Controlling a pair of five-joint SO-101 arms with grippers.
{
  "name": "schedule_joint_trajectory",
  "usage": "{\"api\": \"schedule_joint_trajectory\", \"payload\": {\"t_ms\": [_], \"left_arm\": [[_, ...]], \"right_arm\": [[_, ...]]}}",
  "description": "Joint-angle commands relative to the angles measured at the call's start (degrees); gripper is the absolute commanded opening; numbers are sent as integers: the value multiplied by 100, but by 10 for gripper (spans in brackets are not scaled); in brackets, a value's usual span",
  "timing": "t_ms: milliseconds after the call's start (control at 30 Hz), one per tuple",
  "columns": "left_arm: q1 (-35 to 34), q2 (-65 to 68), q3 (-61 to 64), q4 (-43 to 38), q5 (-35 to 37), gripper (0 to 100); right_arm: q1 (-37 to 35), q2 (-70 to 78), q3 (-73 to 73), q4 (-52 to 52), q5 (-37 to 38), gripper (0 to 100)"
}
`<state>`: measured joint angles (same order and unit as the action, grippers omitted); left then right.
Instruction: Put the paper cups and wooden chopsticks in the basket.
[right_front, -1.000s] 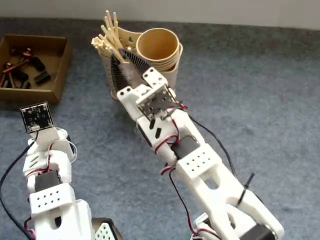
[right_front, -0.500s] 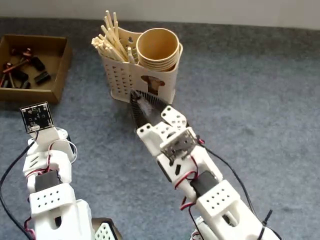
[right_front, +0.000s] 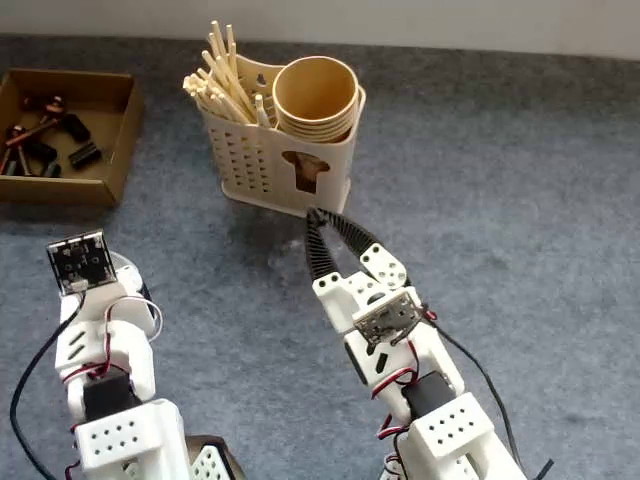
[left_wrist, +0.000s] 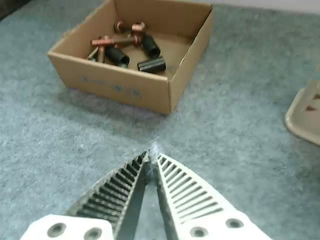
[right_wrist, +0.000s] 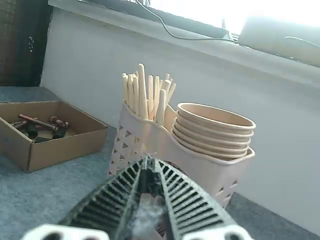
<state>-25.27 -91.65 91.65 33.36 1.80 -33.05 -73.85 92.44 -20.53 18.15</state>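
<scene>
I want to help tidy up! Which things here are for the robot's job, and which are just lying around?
For the job:
the paper cups, stacked in the basket
the wooden chopsticks, standing in the basket too

Just lying about:
the cardboard box, off to one side of the basket
the small parts inside the box

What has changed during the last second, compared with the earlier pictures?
The right gripper has drawn back from the chopsticks in the basket, toward its own base; its fingers are now shut and hold nothing. The left arm shifted slightly. The chopsticks, paper cups, basket and cardboard box stayed where they were.
</scene>
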Motion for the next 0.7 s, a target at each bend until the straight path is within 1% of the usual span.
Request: {"api": "schedule_joint_trajectory", "payload": {"t_ms": [0, 100, 167, 233, 300, 400, 567, 667], "left_arm": [[242, -971, 92, 492, 35, 11], [426, -1420, 163, 765, 18, 11], [505, -1314, 163, 765, -132, 11], [602, -1235, 163, 765, -237, 11], [690, -1235, 171, 774, -246, 11], [716, -1235, 180, 774, -255, 11], [1015, -1235, 215, 791, -255, 11], [1059, -1235, 215, 791, -255, 11]], "right_arm": [[286, -259, 215, 31, 44, 5], [462, -558, 637, 31, 44, 5], [576, -840, 945, 40, 44, 5], [796, -1086, 1147, 382, 9, 5], [1024, -1358, 1244, 708, -299, 5], [1341, -1833, 1244, 1305, -958, 5], [1859, -2686, 1244, 2677, -1758, 5], [2149, -3134, 1235, 3503, -2154, 5]]}}
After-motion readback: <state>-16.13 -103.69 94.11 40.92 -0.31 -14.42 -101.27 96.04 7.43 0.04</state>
